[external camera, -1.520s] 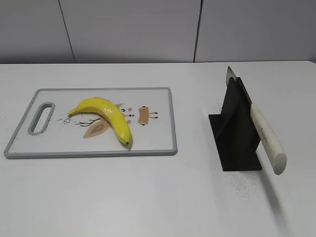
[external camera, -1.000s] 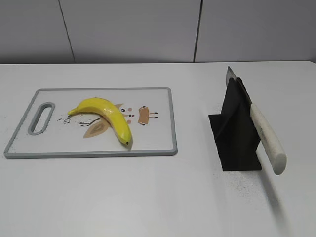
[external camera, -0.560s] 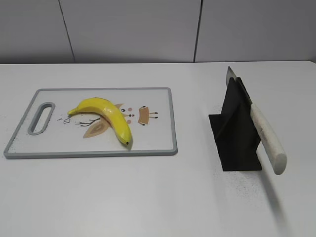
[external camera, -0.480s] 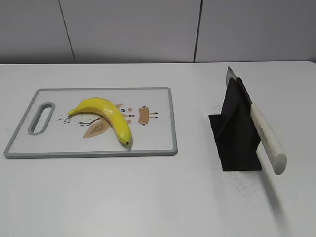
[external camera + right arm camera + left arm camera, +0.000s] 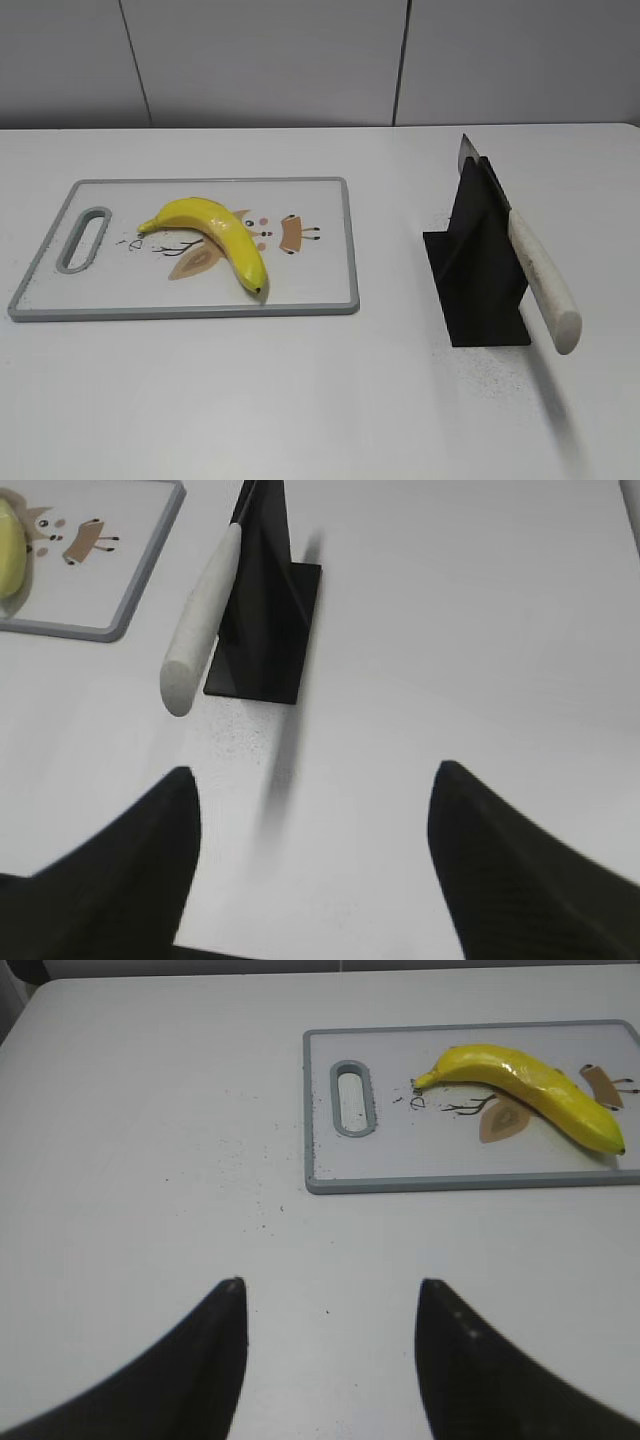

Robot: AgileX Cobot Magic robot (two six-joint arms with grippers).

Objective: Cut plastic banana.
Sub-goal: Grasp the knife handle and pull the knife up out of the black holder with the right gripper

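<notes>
A yellow plastic banana (image 5: 214,236) lies whole on a white, grey-rimmed cutting board (image 5: 320,285) at the left of the table. It also shows in the left wrist view (image 5: 525,1090). A knife with a white handle (image 5: 543,283) rests in a black stand (image 5: 478,265) at the right, handle pointing toward the front. In the right wrist view the handle (image 5: 200,624) sticks out of the stand (image 5: 265,600). My left gripper (image 5: 328,1285) is open and empty, well short of the board (image 5: 330,1175). My right gripper (image 5: 312,772) is open and empty, short of the knife.
The board has a slot handle (image 5: 85,238) at its left end and small printed drawings (image 5: 290,234) beside the banana. Dark specks (image 5: 490,375) lie on the white table around the stand. A grey panelled wall (image 5: 300,60) runs behind the table.
</notes>
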